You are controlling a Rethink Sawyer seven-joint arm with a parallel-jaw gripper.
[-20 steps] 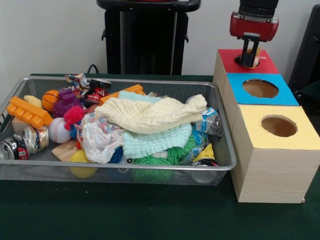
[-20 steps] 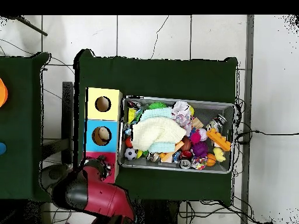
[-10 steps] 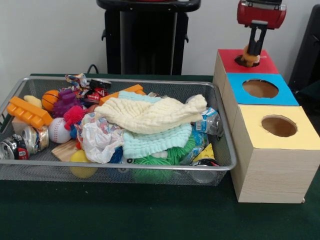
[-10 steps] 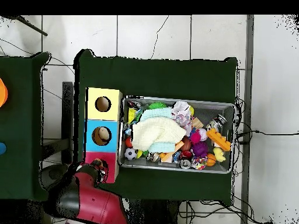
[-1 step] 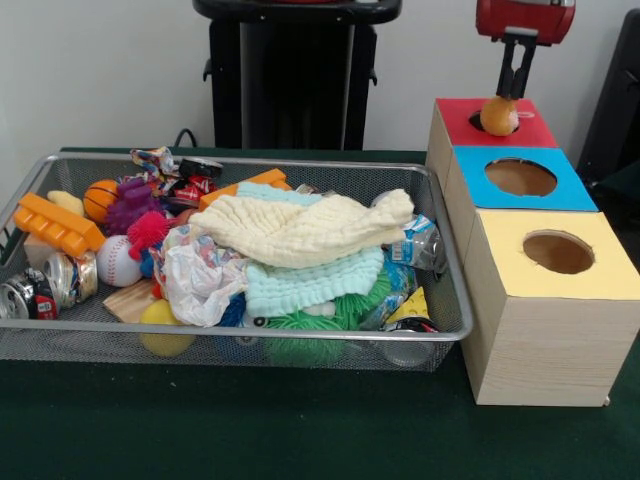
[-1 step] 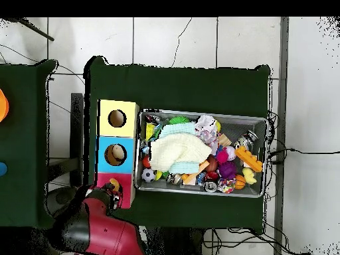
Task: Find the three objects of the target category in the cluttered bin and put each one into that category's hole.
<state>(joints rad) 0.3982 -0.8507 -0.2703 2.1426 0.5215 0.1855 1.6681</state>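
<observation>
Orange ball is over the red hole, with the tool just above it.

I see the tool (image 5: 514, 92) hanging over the red box (image 5: 455, 118); its black fingers are close together, nearly touching, and their tips are right at the top of the orange ball (image 5: 499, 116). I cannot tell if they touch the ball or grip it. The ball is over the hole of the red top and almost all of it shows. Next to it stand the blue box (image 5: 565, 193) and the yellow box (image 5: 610, 270). The wire bin (image 5: 440, 300) on the green tabletop (image 5: 300, 430) is full: a cream cloth (image 5: 300, 228) lies on top of a pale green cloth (image 5: 310, 283), and a baseball (image 5: 117, 262) lies at one end.
</observation>
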